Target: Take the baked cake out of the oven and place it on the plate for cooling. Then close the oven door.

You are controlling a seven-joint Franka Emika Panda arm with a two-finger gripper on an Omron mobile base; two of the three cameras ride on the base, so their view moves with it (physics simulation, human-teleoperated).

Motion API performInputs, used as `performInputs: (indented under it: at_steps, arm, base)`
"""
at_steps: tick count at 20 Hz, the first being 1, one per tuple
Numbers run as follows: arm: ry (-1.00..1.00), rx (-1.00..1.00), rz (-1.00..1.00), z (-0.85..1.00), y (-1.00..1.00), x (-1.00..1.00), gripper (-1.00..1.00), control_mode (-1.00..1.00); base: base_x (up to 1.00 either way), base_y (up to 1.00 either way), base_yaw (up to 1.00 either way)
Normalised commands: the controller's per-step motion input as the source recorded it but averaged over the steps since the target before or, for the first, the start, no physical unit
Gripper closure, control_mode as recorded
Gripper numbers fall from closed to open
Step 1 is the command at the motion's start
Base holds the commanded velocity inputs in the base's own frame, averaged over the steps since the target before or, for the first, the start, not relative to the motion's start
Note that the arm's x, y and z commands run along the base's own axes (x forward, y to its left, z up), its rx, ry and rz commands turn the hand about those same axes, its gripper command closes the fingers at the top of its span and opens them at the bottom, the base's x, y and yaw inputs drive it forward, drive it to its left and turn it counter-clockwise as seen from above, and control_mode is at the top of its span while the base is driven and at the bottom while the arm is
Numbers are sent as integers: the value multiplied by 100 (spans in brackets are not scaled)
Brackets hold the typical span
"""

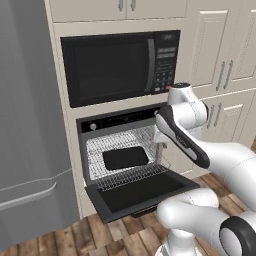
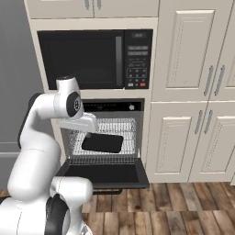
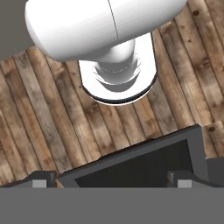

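The oven (image 1: pixel 118 121) (image 2: pixel 114 107) stands open below the microwave. Its oven door (image 1: pixel 142 192) (image 2: pixel 103 174) (image 3: pixel 144 159) is dropped flat, glass side up. On the wire rack (image 1: pixel 97 150) inside lies a flat dark rectangular slab (image 1: pixel 125 157) (image 2: pixel 103 143); I cannot tell whether it is the cake or a tray. The plate is out of view. My gripper (image 2: pixel 89 133) (image 3: pixel 111 183) hangs open and empty in front of the cavity, above the door. It points down at the door's front edge and the floor.
A black microwave (image 1: pixel 115 67) (image 2: pixel 92 57) sits above the oven. A grey fridge (image 1: pixel 25 125) flanks it on the left, and cream cabinet doors (image 2: pixel 183 92) on the right. My own base stands on the wooden floor (image 3: pixel 43 122) just before the door.
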Motion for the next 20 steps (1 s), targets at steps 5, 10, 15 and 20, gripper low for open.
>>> performInputs:
  at_steps: [5, 10, 15, 20]
  arm:
    - [0, 0, 0, 0, 0, 0, -100, 100]
    - [0, 0, 0, 0, 0, 0, -100, 100]
    - [10, 0, 2, -86, 0, 2, -100, -100]
    - [10, 0, 8, -100, 0, 33, -100, -100]
  base:
    - [0, 0, 0]
    - [0, 0, 0]
    - [0, 0, 0]
    - [0, 0, 0]
